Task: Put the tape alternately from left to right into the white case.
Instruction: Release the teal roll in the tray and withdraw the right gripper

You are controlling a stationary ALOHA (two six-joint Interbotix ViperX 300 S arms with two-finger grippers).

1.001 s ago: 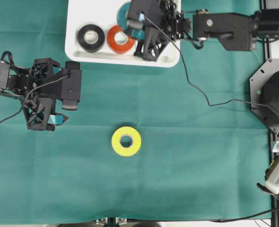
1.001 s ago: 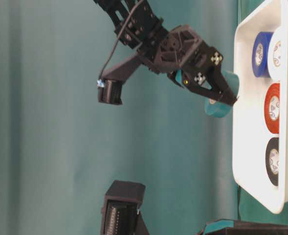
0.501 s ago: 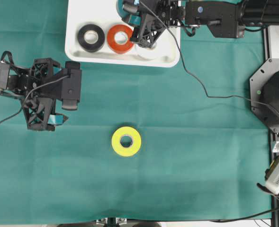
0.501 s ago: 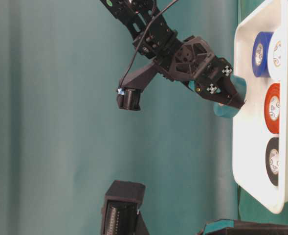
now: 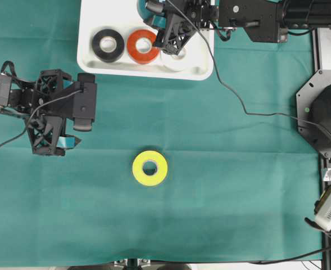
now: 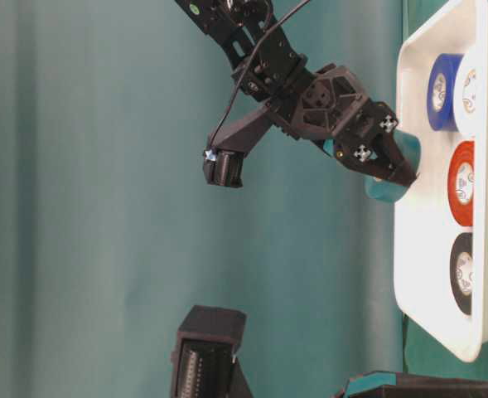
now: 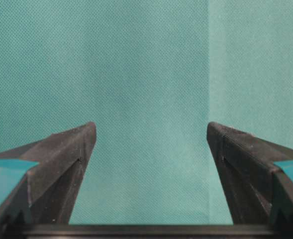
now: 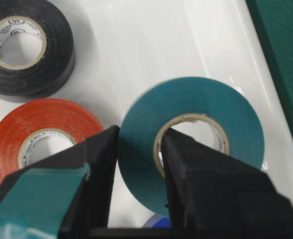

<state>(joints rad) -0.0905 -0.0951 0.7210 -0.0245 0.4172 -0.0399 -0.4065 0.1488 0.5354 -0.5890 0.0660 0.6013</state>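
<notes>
Carrying the teal roll (image 8: 191,144) deeper over the white case (image 5: 89,62), the right gripper (image 5: 166,35) is now sitting farther in over the tray floor than a second ago, when it was hanging near the front rim; its fingers (image 8: 99,164) are pinching the roll's wall, one outside and one through the pale core. That shift suggests the release is close, so this roll is probably about to join the others. Just beside the outer finger, the orange-red roll (image 5: 143,46) is lying flat, with the black roll (image 5: 109,44) beyond it. The blue roll (image 6: 442,91) and white roll (image 6: 469,89) are resting in the same case. Outside the case, the yellow roll (image 5: 149,168) is lying on the green cloth (image 5: 238,185), well apart from the left gripper (image 7: 151,149), whose fingers are spread and holding nothing.
</notes>
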